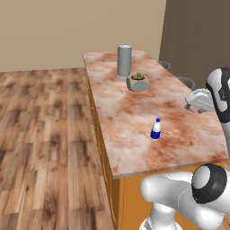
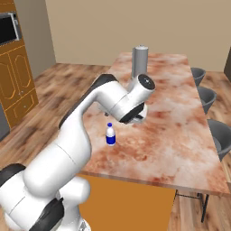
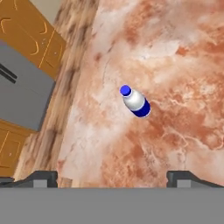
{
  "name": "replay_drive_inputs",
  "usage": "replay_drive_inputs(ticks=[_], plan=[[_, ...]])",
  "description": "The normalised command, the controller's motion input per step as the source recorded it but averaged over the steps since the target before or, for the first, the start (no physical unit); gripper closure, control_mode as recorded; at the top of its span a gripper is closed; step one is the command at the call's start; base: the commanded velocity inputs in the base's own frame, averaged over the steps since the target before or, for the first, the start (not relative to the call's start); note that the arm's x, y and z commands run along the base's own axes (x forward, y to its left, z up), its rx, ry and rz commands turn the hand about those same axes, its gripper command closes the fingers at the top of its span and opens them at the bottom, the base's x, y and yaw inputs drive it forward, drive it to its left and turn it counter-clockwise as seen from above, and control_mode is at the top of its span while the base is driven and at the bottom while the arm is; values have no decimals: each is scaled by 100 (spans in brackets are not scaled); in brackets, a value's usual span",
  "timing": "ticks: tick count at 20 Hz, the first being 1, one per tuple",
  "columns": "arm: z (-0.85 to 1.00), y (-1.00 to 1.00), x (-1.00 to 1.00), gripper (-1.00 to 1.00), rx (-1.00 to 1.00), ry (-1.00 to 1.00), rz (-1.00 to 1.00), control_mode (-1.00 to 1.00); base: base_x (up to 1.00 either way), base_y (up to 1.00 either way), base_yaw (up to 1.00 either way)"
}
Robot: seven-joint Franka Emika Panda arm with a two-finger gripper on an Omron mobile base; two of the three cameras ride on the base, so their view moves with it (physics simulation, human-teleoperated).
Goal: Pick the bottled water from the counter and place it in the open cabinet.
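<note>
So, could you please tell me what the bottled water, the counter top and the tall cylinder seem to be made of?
The bottled water looks like plastic, white and opaque above its blue band. The counter looks like polished stone, with reddish-brown and cream marbling. The grey cylinder is plain matte grey, perhaps metal or plastic; I cannot tell which.

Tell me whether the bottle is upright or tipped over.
Upright: the bottle stands on its base on the counter, cap on top, in both base views.

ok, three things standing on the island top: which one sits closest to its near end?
The bottled water: small, white, blue-banded, standing alone towards the near end of the counter. The grey cylinder and potted plant stand towards the far end.
</note>
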Motion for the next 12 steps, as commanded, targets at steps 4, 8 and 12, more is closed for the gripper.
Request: replay_drive_inputs(ticks=[4,8,12], plan=[[-15,-7,14,-100,0,-12,19,-100,0,0,0],[-22,-1,19,-100,4,-39,21,-100,0,0,0],[-17,0,16,-100,0,-41,15,-100,0,0,0]])
